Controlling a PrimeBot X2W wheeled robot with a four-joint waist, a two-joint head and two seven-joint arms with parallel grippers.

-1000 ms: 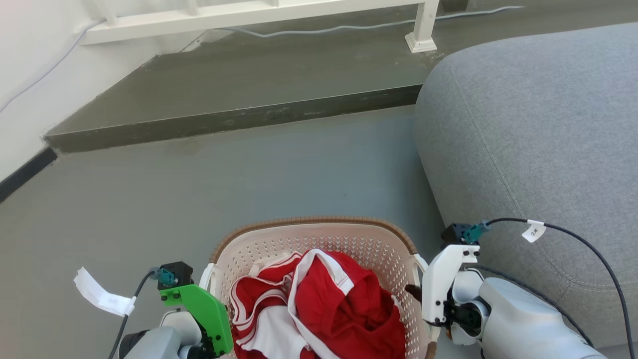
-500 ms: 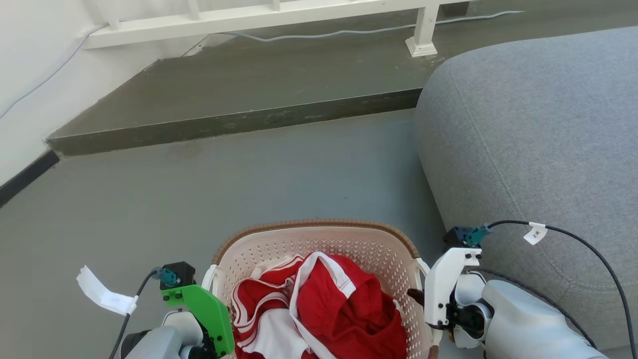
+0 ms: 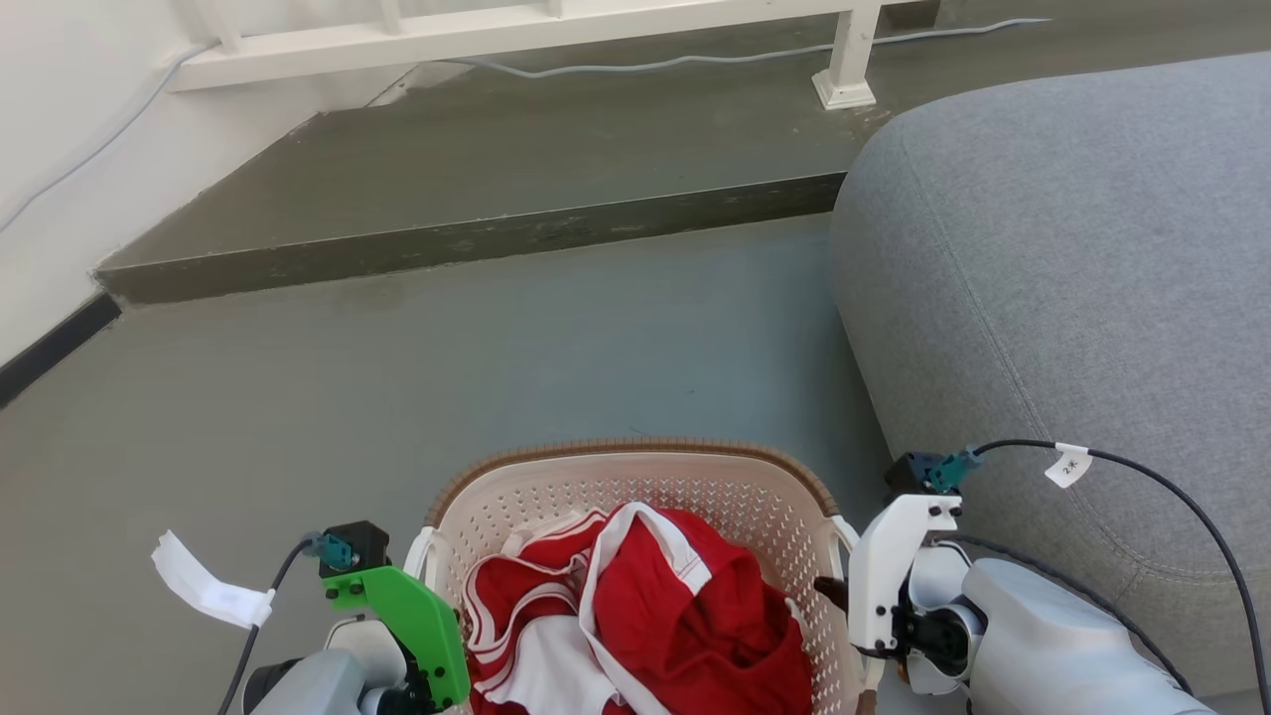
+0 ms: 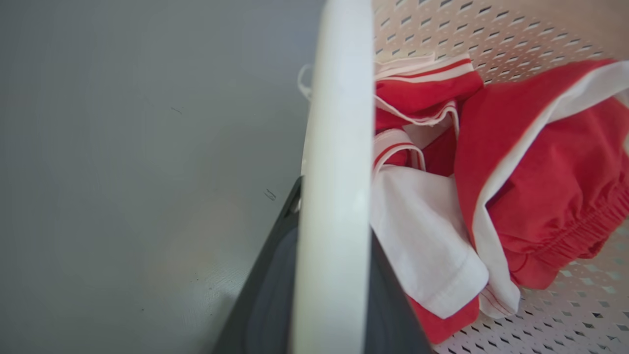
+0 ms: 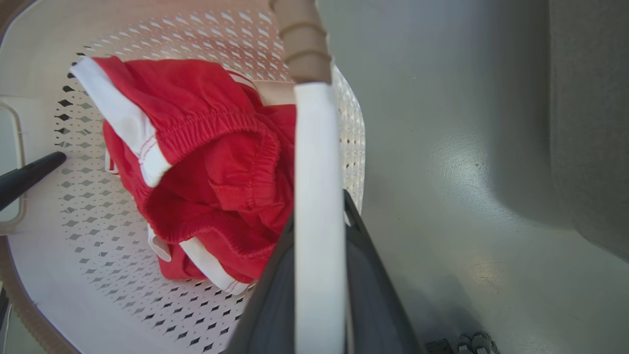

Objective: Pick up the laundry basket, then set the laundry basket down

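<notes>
Counted 1 laundry basket [image 3: 635,447], sat between the grippers. It had 2 white handles: left handle [image 4: 336,147] inside the left gripper [image 4: 334,236], right handle [image 5: 317,172] inside the right gripper [image 5: 319,216]. Each of the 2 grippers had 2 dark fingers. Red-and-white clothes [image 3: 675,616] lay between the grippers: at least 2 pieces, exact number unclear. There was 1 grey sofa [image 3: 1072,258] outboard of the right gripper. Ahead of both were 1 step [image 3: 467,238], 1 white post [image 3: 849,50] and 1 grey cable [image 3: 695,60]. There were 2 paper tags: left tag [image 3: 204,591] and right tag [image 3: 1067,464], one beside each gripper.
</notes>
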